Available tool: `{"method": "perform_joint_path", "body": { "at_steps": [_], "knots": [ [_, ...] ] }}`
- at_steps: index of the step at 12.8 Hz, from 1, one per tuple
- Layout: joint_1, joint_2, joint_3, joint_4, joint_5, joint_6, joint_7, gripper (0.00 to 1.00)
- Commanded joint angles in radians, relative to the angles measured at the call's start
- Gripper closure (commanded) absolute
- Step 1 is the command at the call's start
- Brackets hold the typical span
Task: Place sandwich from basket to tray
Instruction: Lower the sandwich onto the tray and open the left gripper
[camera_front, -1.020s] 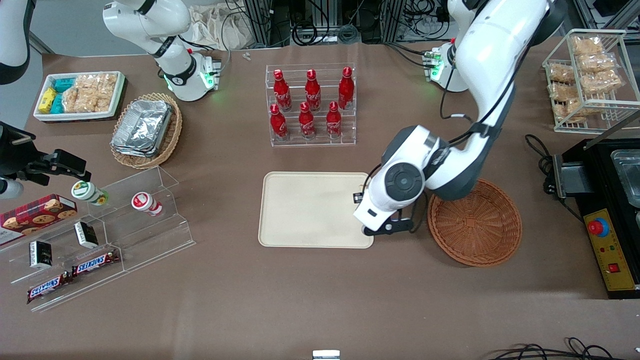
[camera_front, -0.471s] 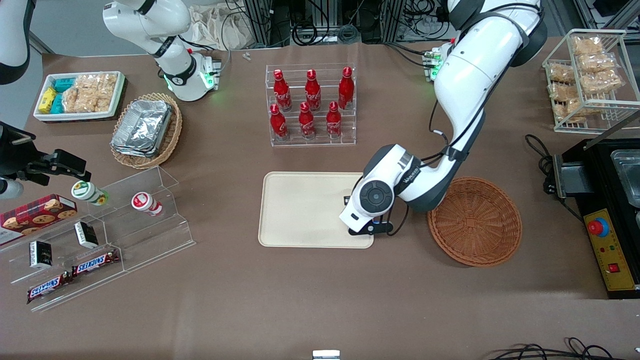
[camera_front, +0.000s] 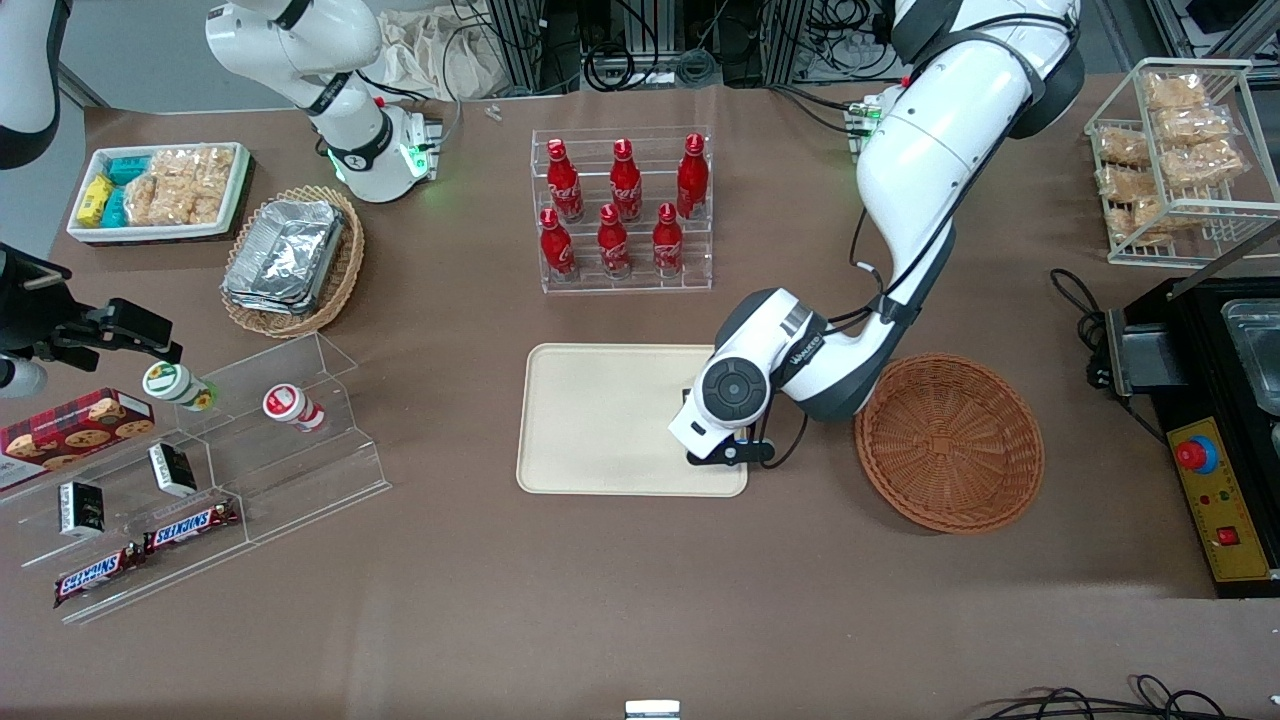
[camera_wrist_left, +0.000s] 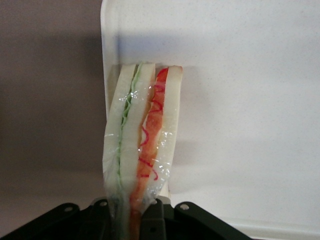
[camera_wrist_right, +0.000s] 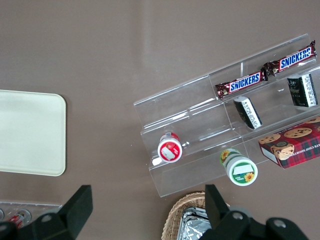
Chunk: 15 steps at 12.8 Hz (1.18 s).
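The pincer (camera_wrist_left: 137, 212) is closed on the sandwich (camera_wrist_left: 141, 150), gripping the wrapped wedge by one end so that the bread and filling layers stand on edge and point away from the wrist; held this way, the free end can meet the tray (camera_wrist_left: 240, 100) first, and the wedge hangs over the tray's surface close to its rim, by the corner; whether it already touches the tray cannot be told. In the front view the working arm's wrist covers both pincer and sandwich, standing over the end of the tray (camera_front: 600, 420) that lies nearest the basket (camera_front: 950, 445); the basket sits just beside the tray, toward the working arm's end of the worktop (camera_front: 640, 600), with no sandwich showing in it, so the carry looks nearly complete and the step in hand is probably setting down and letting go.

Around the tray, a clear rack of red bottles (camera_front: 622, 212) stands farther from the front camera than the tray; toward the parked arm's end lie a tan basket of foil containers (camera_front: 290, 258), a white tray of snack packets (camera_front: 160, 190) and a clear stepped display (camera_front: 200, 470) with chocolate bars, small cartons and cups; none of these stands in the way, and the tray surface under the sandwich shows bare, so the chief risk, as I judge it, is the wedge tipping across the rim when freed.
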Motion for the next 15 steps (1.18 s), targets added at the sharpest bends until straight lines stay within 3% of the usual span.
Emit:
{"method": "perform_joint_path", "body": {
  "at_steps": [1, 5, 8, 10, 15],
  "knots": [
    [-0.01, 0.014, 0.006, 0.01, 0.021, 0.009, -0.011, 0.76],
    [-0.005, 0.008, 0.009, 0.016, 0.021, 0.009, -0.011, 0.02],
    [0.014, -0.037, 0.012, 0.023, 0.019, 0.002, -0.014, 0.01],
    [0.082, -0.096, 0.009, 0.027, 0.004, -0.005, -0.005, 0.01],
    [0.192, -0.314, 0.01, -0.006, 0.008, -0.066, -0.002, 0.01]
  ]
}}
